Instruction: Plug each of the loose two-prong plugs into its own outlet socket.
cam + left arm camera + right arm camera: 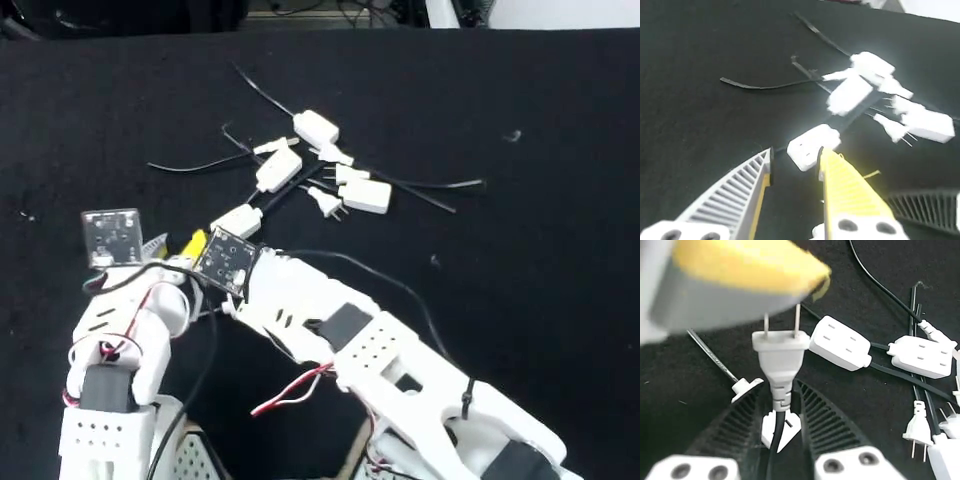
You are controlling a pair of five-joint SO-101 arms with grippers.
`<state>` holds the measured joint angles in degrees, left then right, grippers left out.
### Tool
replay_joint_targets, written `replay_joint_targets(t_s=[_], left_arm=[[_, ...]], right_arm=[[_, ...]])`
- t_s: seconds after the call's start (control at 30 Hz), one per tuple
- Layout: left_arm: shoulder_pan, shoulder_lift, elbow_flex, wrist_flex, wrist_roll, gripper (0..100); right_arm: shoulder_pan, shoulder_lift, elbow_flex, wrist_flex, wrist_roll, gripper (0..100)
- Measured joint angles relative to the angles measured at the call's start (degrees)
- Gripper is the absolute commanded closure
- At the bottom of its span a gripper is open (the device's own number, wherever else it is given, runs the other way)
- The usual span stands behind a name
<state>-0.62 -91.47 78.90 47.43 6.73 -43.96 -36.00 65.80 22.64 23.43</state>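
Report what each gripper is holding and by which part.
The right gripper holds a two-prong plug by the neck just behind its body, prongs pointing away. The left gripper is open and holds nothing.

From above, the right arm's wrist camera (225, 262) covers what that arm holds. In the right wrist view a blurred yellow and grey finger (740, 275) hides the prong tips of the plug (780, 347), and its cord (773, 445) runs off the edge. In the left wrist view the far heap of plugs and sockets (850, 95) is smeared, slots unreadable.
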Motion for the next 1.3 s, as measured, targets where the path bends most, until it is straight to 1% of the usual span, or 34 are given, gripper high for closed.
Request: replay_joint_targets(t_s=[0.13,0.2,0.4,0.5,0.73,1.07,1.3], left_arm=[[2.64,-0.09,-0.26,0.62,-4.75,83],[2.90,-0.26,-0.09,0.18,-6.07,83],[2.02,0.09,6.95,-6.68,-8.88,83],[0.44,0.09,8.44,-8.09,-8.88,83],[-0.09,0.09,8.53,-8.35,-9.23,83],[-0.35,0.00,9.67,-8.35,-9.23,83],[-0.53,-0.09,9.67,-8.35,-9.23,83]], right_arm=[[0.09,0.00,0.00,0.09,0.18,98.8],[0.09,0.00,0.00,0.88,0.18,98.8],[-0.26,0.00,0.00,3.43,0.18,98.8],[-0.26,0.00,0.00,3.43,0.18,98.8],[-0.26,0.00,-0.26,3.87,0.18,98.8],[-0.26,0.00,-7.91,13.36,0.18,98.8],[-0.26,0.00,-9.93,13.89,0.18,98.8]])
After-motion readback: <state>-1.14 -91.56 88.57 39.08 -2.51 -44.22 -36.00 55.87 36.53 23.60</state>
